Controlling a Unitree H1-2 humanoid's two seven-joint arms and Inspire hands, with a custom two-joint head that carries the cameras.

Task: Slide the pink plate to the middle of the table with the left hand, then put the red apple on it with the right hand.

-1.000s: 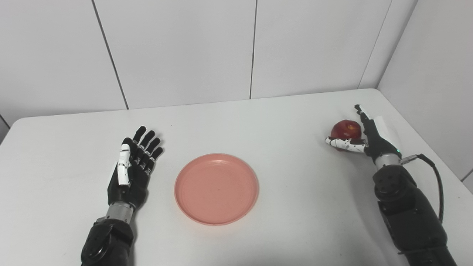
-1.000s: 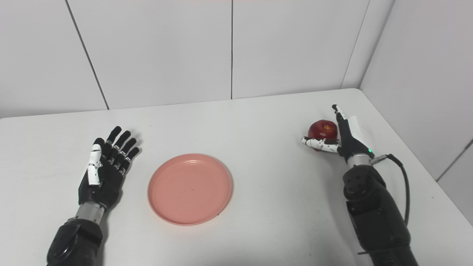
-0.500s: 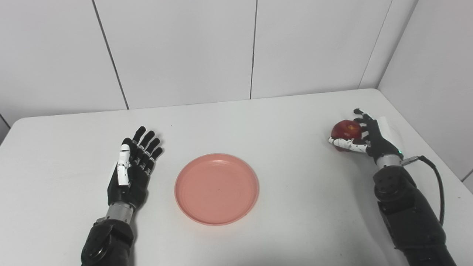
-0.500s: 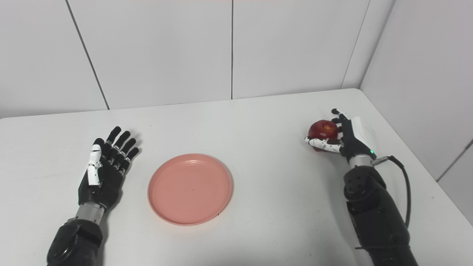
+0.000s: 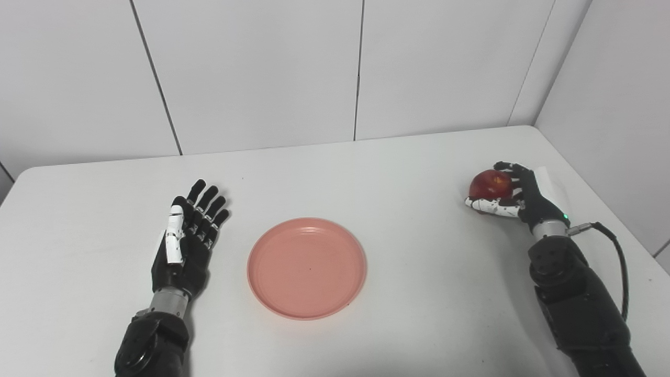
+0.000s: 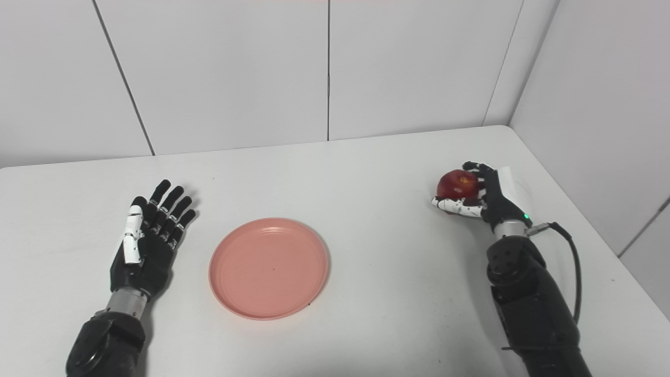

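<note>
The pink plate [image 5: 306, 267] lies flat on the white table [image 5: 366, 173], near the middle and toward the near edge. Nothing rests on the plate.

Left hand [image 5: 184, 243]: it lies on the table just left of the plate, apart from the rim and not touching it. The palm faces up. The fingers [image 5: 208, 201] are stretched out and spread apart, pointing toward the far side of the table. The white thumb lies along the left side of the palm. The hand holds nothing.

Right hand [image 5: 515, 193]: it is at the far right of the table, well apart from the plate. The black fingers [image 5: 509, 167] curl over the top and far side of the red apple [image 5: 489, 184]. The white thumb is at the near, lower side of the apple. The hand is still closing round the apple. The pictures do not show whether the apple rests on the table or is lifted slightly off it.

A black cable [image 5: 617, 256] loops out from the right wrist and runs down beside the forearm. A green light shows at that wrist.

White panelled walls [image 5: 251, 73] stand behind the table and along its right side.
</note>
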